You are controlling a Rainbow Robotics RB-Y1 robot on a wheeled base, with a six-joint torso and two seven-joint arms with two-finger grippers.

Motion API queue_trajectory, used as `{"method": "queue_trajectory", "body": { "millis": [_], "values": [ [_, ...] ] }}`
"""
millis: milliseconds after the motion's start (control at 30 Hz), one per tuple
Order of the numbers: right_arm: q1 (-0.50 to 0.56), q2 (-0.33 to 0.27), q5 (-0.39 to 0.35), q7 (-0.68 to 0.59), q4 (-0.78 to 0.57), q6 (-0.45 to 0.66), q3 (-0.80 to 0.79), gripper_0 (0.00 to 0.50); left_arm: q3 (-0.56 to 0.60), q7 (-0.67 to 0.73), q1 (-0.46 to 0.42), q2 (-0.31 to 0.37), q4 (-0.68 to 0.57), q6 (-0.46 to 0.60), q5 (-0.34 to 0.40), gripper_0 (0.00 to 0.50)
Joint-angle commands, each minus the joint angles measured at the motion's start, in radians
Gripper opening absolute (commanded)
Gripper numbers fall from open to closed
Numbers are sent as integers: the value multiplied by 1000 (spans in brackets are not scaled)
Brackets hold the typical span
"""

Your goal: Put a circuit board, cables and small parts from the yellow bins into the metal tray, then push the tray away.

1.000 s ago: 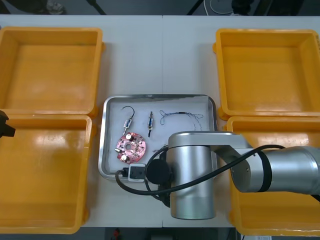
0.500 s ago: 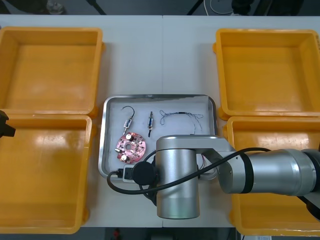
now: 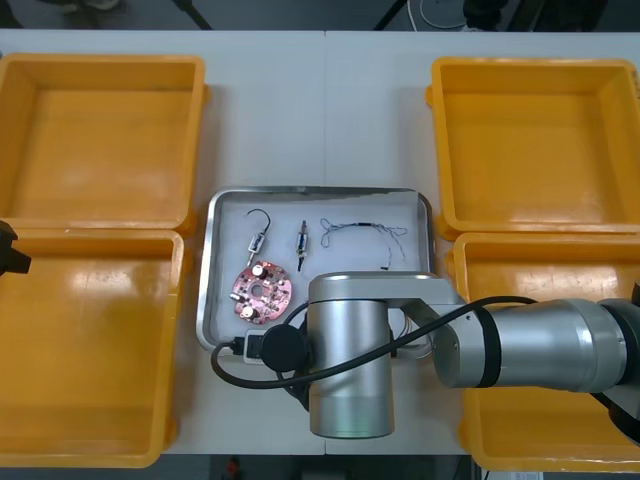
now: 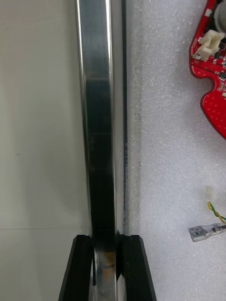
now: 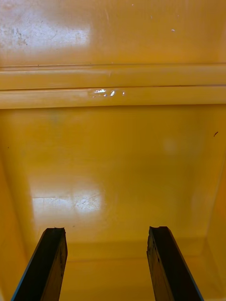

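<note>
Light table (image 3: 320, 110) below the camera, and over on the left sat two of the yellow bins, the far left bin (image 3: 100, 140) and the near left bin (image 3: 90, 350), edge to edge. The left gripper (image 5: 106, 230) hung parked over an orange bin floor, its black fingers (image 5: 52, 256) spread wide with nothing between them. On to the middle, where the metal tray (image 3: 214, 300) lay between the bins, white inside and already loaded. A hooked small metal part (image 3: 257, 237) lay nearest its left wall, and a second small metal part (image 3: 301, 245) lay just beside it. The round red circuit board (image 3: 261, 292) sat nearer the robot than both. A thin twisted cable (image 3: 362, 232) trailed across the far right of the tray. And there was the action: the right arm (image 3: 350, 370) lay over the tray's near right part. Down at the wrist, the right gripper (image 4: 106, 240) had its fingers closed narrow on the tray's shiny rim, one finger on the table side and one on the white side. Beyond the inner finger, a yellow cable end (image 4: 214, 209) and a little metal terminal (image 4: 205, 233) rested on the white lining. Last, on the right, the far right bin (image 3: 530, 140) and the near right bin (image 3: 560, 272) sat beside the tray, the arm crossing over the nearer one.
</note>
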Motion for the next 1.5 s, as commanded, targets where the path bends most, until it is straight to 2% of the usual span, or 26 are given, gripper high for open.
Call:
{"method": "queue_trajectory", "body": {
  "millis": [33, 200, 600, 1033, 1267, 1500],
  "values": [
    [-32, 24, 31, 29, -8, -6, 14, 0, 32, -18, 9, 41, -32, 6, 9, 500],
    [-44, 24, 59, 30, -8, -6, 14, 0, 32, -18, 9, 41, -32, 6, 9, 500],
    [-115, 15, 59, 33, 5, -6, 14, 0, 32, -18, 9, 41, -32, 6, 9, 500],
    [-218, 18, 59, 55, 116, -8, 9, 0, 32, -18, 9, 41, -32, 6, 9, 500],
    [-259, 39, 19, 47, 159, -6, -15, 0, 32, -18, 9, 41, -32, 6, 9, 500],
    [-299, 51, 30, 55, 205, -12, -17, 0, 32, -18, 9, 41, -32, 6, 9, 500]
  ]
}}
